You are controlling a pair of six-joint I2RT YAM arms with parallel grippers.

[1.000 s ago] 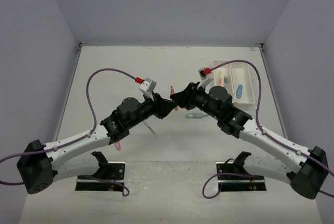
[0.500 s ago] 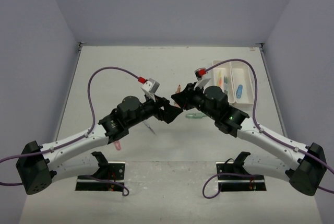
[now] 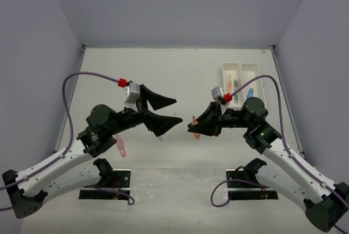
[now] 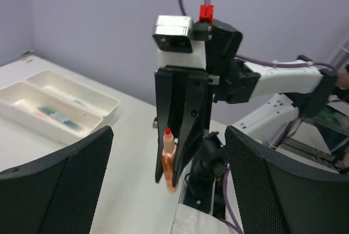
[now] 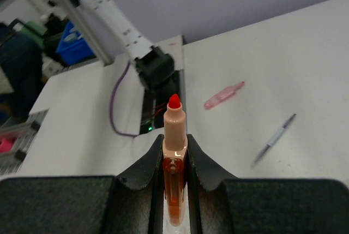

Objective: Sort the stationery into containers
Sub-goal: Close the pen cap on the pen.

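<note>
Right tool [image 5: 174, 142] around orange marker [image 5: 174, 122]; pens [image 3: 235, 84] in white trays [image 3: 232, 64].

Held: orange marker [image 5: 174, 120], red tip bare, clear orange barrel, pinched off the surface between the fingers of the right gripper [image 5: 174, 139], tip outward. Flat on the surface, apart: pink pen [image 5: 223, 95] and thin pen [image 5: 275, 138]. Far right, white trays [image 3: 231, 69], side by side. One holds green and pink pens, the other a blue marker [image 3: 250, 91].
</note>
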